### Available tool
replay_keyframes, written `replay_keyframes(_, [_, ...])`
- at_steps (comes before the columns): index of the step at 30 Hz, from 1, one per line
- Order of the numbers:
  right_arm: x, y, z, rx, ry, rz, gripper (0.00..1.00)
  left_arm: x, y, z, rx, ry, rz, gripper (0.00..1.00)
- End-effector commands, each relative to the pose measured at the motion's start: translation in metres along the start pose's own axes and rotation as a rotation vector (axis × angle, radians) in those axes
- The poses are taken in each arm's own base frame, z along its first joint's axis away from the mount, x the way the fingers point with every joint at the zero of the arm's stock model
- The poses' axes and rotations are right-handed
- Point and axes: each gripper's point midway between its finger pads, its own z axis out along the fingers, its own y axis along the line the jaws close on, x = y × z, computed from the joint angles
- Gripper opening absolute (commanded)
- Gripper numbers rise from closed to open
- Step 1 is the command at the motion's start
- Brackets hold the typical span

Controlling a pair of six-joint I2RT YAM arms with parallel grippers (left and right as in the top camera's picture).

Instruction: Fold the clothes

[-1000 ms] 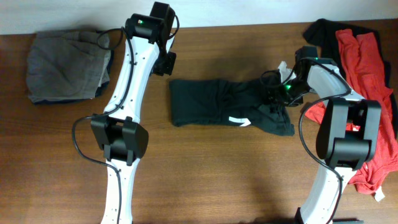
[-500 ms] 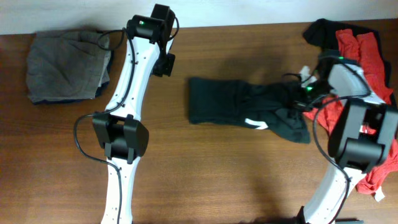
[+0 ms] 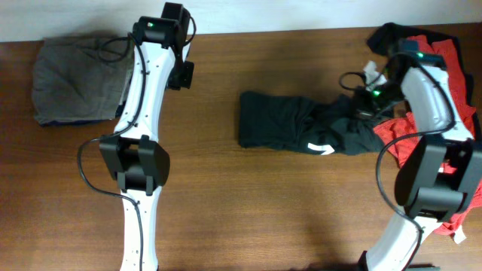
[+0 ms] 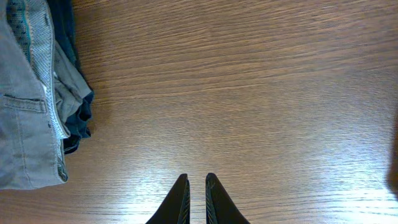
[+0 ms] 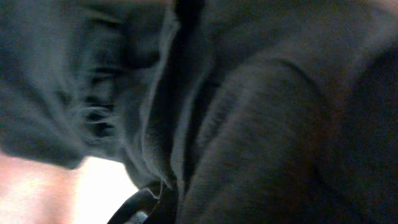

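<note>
Wooden table (image 3: 248,203): black T-shirt (image 3: 279,129), grey-brown clothes (image 3: 75,83)

The left arm stretches far forward, left hand (image 4: 196,180) closed to a slit; the right hand (image 3: 364,107) has its fingers obscured.

Folded pile (image 3: 75,83) far left, bunched shirt (image 3: 279,129) centre-right, loose heap (image 3: 465,79) at right edge.
</note>
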Motion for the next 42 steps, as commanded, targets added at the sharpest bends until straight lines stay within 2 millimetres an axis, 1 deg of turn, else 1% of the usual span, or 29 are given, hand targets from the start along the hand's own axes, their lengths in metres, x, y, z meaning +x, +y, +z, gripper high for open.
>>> replay_keyframes(1, [-0.01,0.062,-0.024,-0.047,-0.078,-0.091,0.08,-0.004,0.012,0.001,-0.014,-0.015,-0.03,0.11])
replay_keyframes(3, [-0.013,0.087,-0.022,-0.057,-0.091,-0.123,0.06,-0.006,0.013,0.001,-0.014,-0.021,-0.033,0.11])
replay_keyframes(6, [-0.015,0.126,-0.012,-0.067,-0.115,-0.179,0.05,-0.008,0.013,0.001,-0.014,-0.03,-0.035,0.11])
replay_keyframes(9, [-0.017,0.156,0.0,-0.046,-0.143,-0.217,0.05,-0.009,0.014,0.001,-0.015,-0.033,-0.036,0.11])
replay_keyframes(14, [-0.015,0.2,0.017,-0.032,-0.186,-0.292,0.05,-0.009,0.013,0.001,-0.014,-0.033,-0.036,0.11])
replay_keyframes(15, [-0.014,0.209,0.024,-0.027,-0.19,-0.3,0.06,-0.009,0.013,0.001,-0.014,-0.033,-0.036,0.11])
replay_keyframes(17, [-0.012,0.221,0.032,-0.031,-0.192,-0.328,0.06,-0.009,0.013,0.001,-0.014,-0.032,-0.036,0.11])
replay_keyframes(19, [-0.009,0.234,0.044,-0.041,-0.187,-0.359,0.06,-0.009,0.013,0.001,-0.015,-0.032,-0.036,0.11])
replay_keyframes(22, [-0.005,0.249,0.056,-0.052,-0.185,-0.393,0.06,-0.011,0.014,0.002,-0.015,-0.041,-0.039,0.11])
replay_keyframes(26, [0.0,0.266,0.062,-0.066,-0.196,-0.436,0.05,-0.018,0.019,0.002,-0.013,-0.069,-0.056,0.11])
replay_keyframes(28, [-0.002,0.265,0.062,-0.048,-0.207,-0.439,0.04,-0.02,0.026,0.003,-0.015,-0.08,-0.1,0.11])
replay_keyframes(33, [-0.01,0.252,0.058,-0.036,-0.214,-0.427,0.04,-0.017,0.039,0.007,0.02,-0.066,-0.152,0.11])
replay_keyframes(35, [-0.01,0.253,0.056,-0.039,-0.212,-0.46,0.04,-0.015,0.044,0.008,0.034,-0.063,-0.166,0.11])
replay_keyframes(36, [-0.008,0.257,0.056,-0.04,-0.211,-0.483,0.04,-0.016,0.047,0.009,0.048,-0.065,-0.179,0.11])
replay_keyframes(40, [0.005,0.274,0.061,-0.055,-0.196,-0.546,0.04,-0.017,0.052,0.01,0.079,-0.074,-0.201,0.11])
replay_keyframes(42, [0.015,0.287,0.067,-0.06,-0.185,-0.6,0.04,-0.018,0.055,0.01,0.082,-0.079,-0.207,0.11])
